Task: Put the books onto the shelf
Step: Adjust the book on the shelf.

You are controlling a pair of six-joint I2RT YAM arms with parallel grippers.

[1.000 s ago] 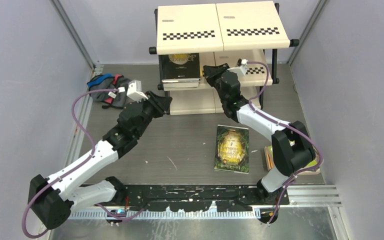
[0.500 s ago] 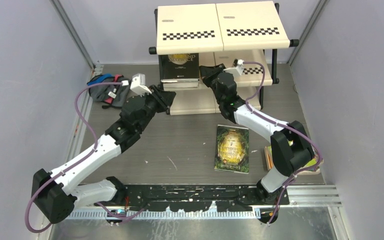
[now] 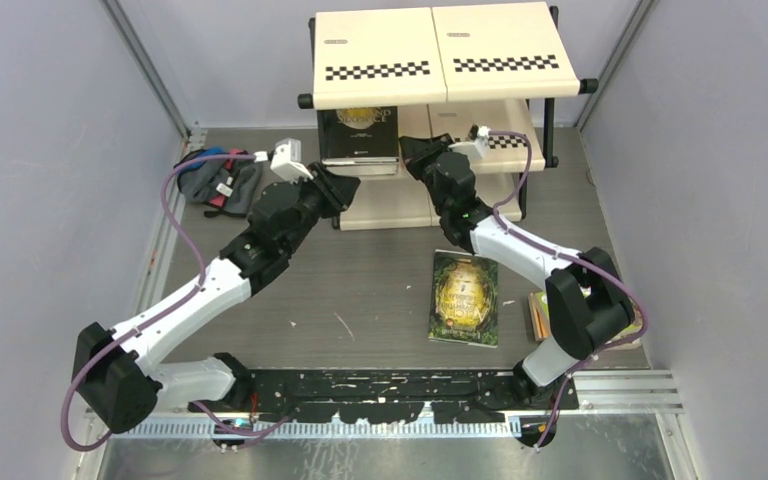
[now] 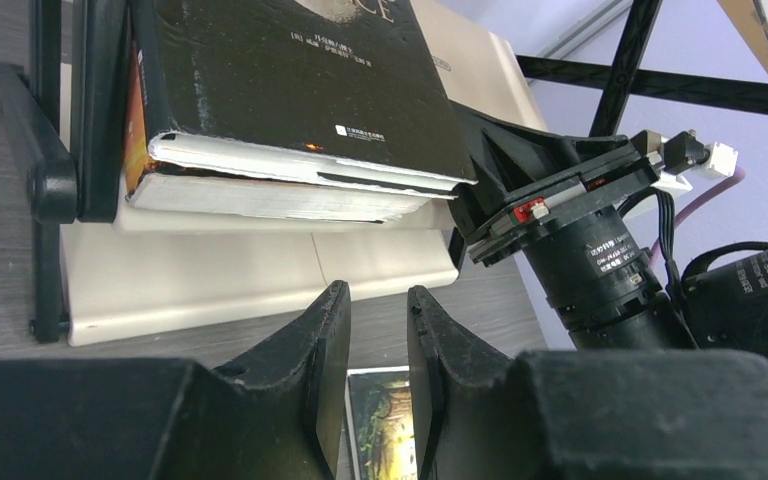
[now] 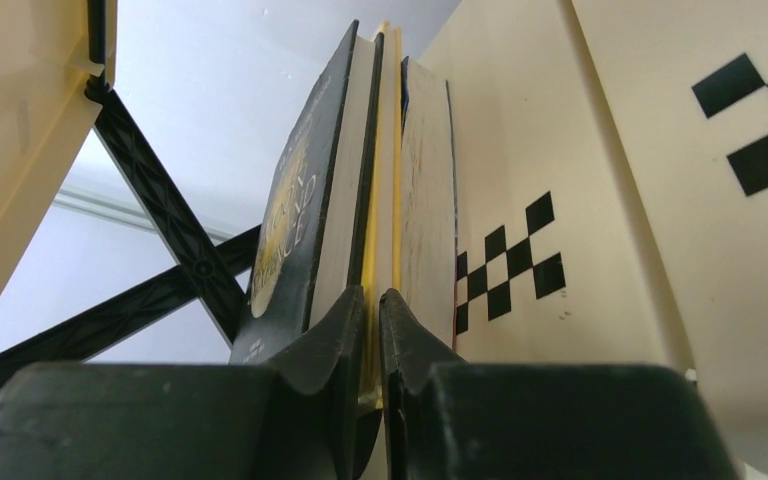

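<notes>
- Your right fingers (image 5: 335, 340) are closed on the yellow book (image 5: 385, 200), the middle one of three stacked on the shelf's (image 3: 440, 50) middle tier.
- Your left fingers (image 4: 322, 345) stand slightly apart and empty, beside that stack.
- One green-gold book (image 3: 465, 297) lies on the desk (image 3: 360, 290).

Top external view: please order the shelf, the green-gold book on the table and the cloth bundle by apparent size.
1. shelf, clearly largest.
2. green-gold book.
3. cloth bundle; it looks slightly smaller, but the left arm hides part, so this order is unsure.
</notes>
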